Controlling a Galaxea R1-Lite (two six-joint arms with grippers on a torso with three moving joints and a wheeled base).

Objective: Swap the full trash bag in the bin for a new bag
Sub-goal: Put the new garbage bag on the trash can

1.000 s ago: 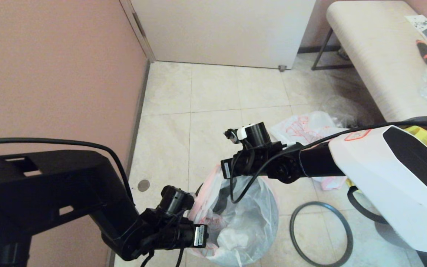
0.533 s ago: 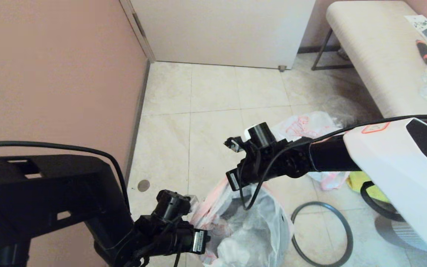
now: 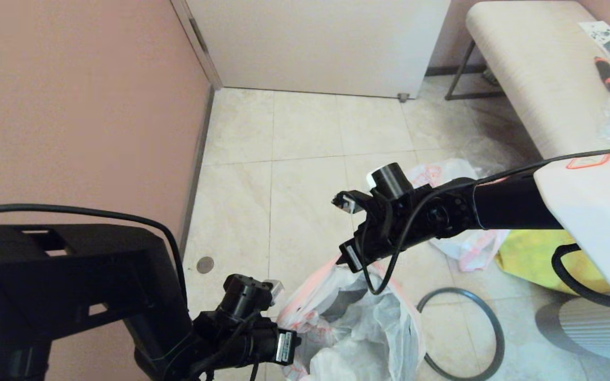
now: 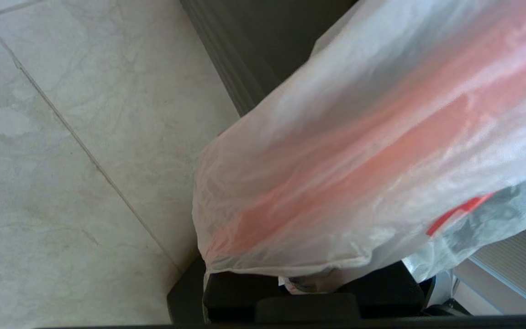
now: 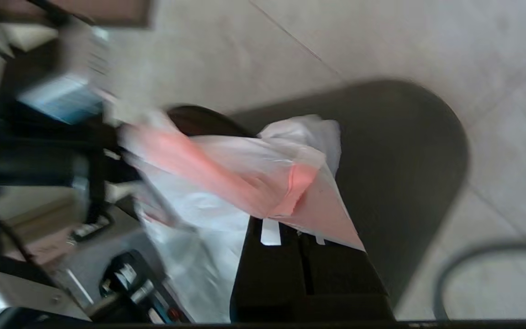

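The full trash bag, thin white plastic with pinkish handles, hangs stretched between both grippers at the bottom of the head view. My left gripper is shut on its near-left edge, and the plastic drapes over the fingers. My right gripper is shut on the pink handle at the far edge. The black bin stands under the bag, and its dark wall shows beside the plastic. The new bag lies limp on the floor behind my right arm.
The loose grey hoop lies on the tiles right of the bag. A yellow tote and a grey ribbed round object sit further right. A pink wall runs along the left, and a bench stands at the back right.
My right gripper has shifted right and drawn the bag's far handle with it. The bag's mouth has gone from round to stretched between the grippers. The left gripper has barely moved.
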